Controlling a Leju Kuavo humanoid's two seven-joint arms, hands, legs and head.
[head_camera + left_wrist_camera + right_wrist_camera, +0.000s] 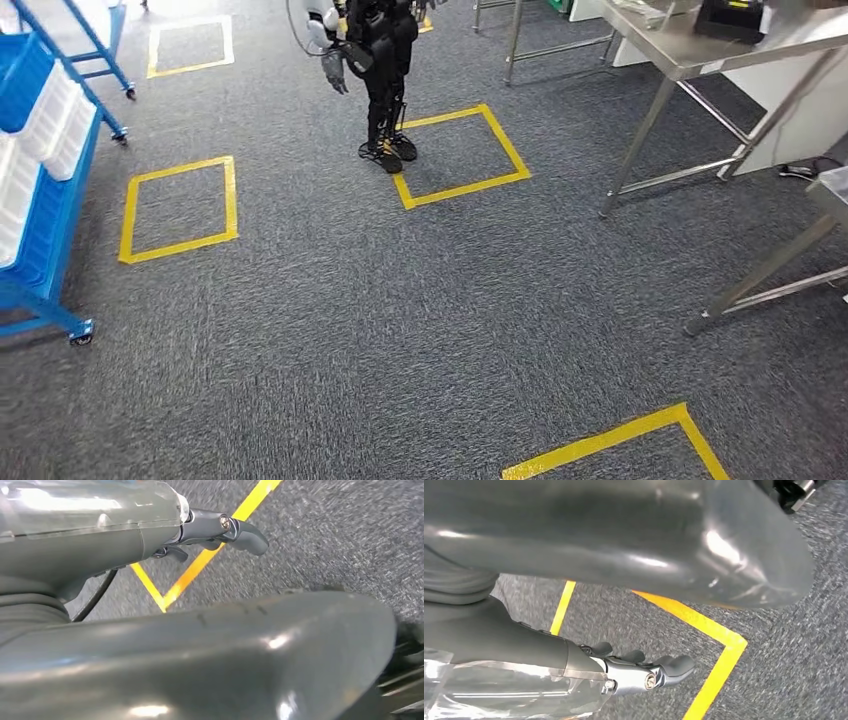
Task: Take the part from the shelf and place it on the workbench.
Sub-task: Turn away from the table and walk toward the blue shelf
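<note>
Head view looks down on grey carpet (330, 350) marked with yellow tape squares, and the landmark here is the tape square (460, 155) near the middle of the floor. Standing right on that square's near-left corner is another humanoid robot (380, 70), black-legged, its feet touching the tape line, one grey hand hanging at its side. Well to the left of the square sits a second tape square (180, 208), and beyond that, at the far left edge, the blue shelf (40, 230) on castors, carrying white and blue bins (55, 120); what lies in those bins cannot be made out, so the part itself cannot be located. To the right of the central square stands a steel workbench (700, 50) on thin metal legs, with a dark box on top, and a second steel table (830, 195) just nearer along the right edge. A third tape corner (640, 440) shows at the bottom, nearer the camera than the central square. In the left wrist view the left hand (210, 530) hangs over the carpet and a yellow tape corner, fingers loosely curled, nothing in them. In the right wrist view the right hand (639, 670) likewise hangs above carpet and tape, fingers gently bent and apart, holding nothing.
</note>
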